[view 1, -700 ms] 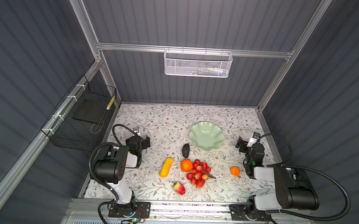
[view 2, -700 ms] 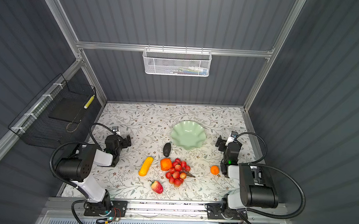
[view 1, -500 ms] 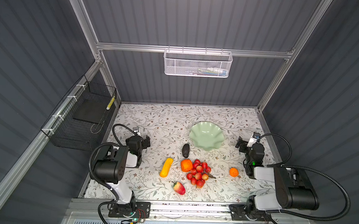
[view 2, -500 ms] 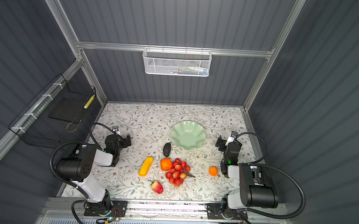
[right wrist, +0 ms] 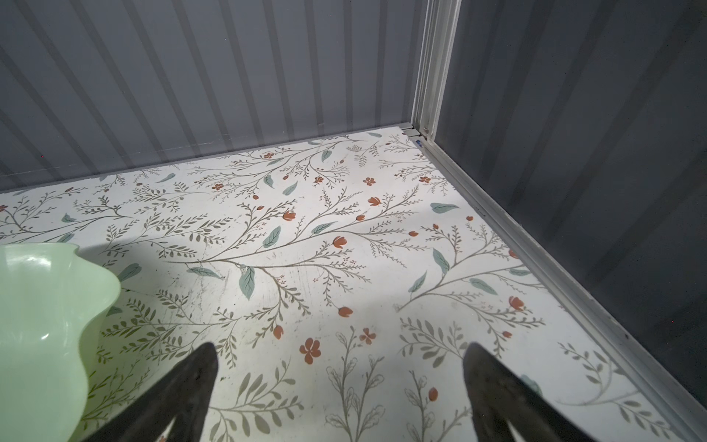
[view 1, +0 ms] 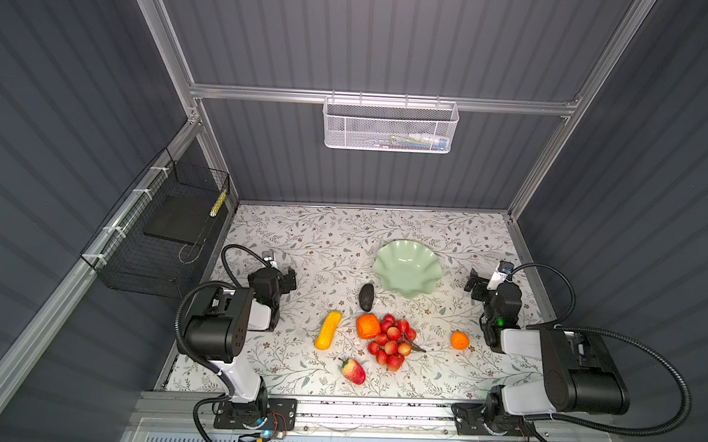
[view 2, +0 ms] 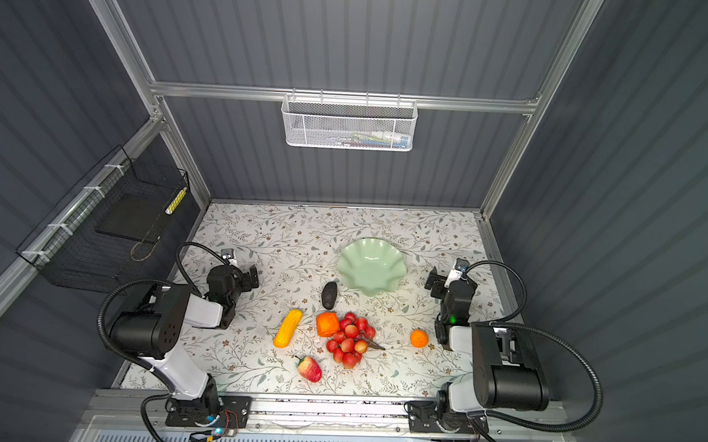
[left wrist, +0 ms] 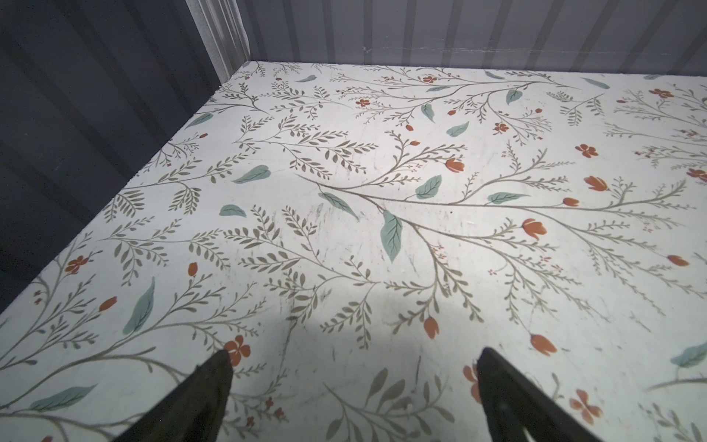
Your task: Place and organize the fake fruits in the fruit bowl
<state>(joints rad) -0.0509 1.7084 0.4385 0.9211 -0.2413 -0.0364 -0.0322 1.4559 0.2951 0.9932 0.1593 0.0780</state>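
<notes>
Hard to see: the right wrist view cuts off the pale mint-green glossy scalloped bowl [right wrist: 42,325] at its edge; what the white mesh basket [view 1: 389,126] holds is too small to tell.
Left tool: the left tool [left wrist: 354,356] has its jaws wide apart, nothing between them, over the bare floral desk [left wrist: 382,191].
Right tool: the right tool [right wrist: 338,350] is also spread wide and empty, the bowl just beside one finger.
Bowl: on the desk between the tools, nearer the right one, no fruit in it.
Fruits: all on the desk: dark avocado [view 1: 366,296] just beside the bowl's rim; orange blocky persimmon [view 1: 367,326] touching the bunch of red grapes [view 1: 391,342]; yellow corn-like cob [view 1: 328,330] toward the left arm; small tangerine [view 1: 459,340] beside the right arm; red strawberry [view 1: 353,371] frontmost.
Views: fruits show only in both top views; the left wrist view gives desk and grey walls alone.
</notes>
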